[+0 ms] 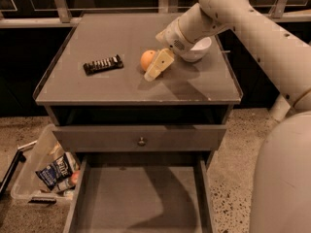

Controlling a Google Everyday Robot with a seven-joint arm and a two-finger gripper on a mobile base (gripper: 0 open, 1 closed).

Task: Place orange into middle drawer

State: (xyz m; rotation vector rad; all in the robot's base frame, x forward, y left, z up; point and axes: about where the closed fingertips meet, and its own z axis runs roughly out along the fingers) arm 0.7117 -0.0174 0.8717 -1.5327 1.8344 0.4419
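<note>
The orange [146, 59] sits on the grey cabinet top, near its middle. My gripper [156, 67] hangs from the white arm that reaches in from the right. It is low over the top, right against the orange's right side, angled down and to the left. The middle drawer [141, 198] is pulled open at the bottom of the view. Its flat grey floor is bare. The arm's shadow falls across it.
A dark snack bar [102, 64] lies left of the orange. A white bowl [198, 50] stands behind the wrist at the right. The drawer with the round knob [141, 141] sits above the open drawer. A clear bin of packets [48, 171] stands on the floor at left.
</note>
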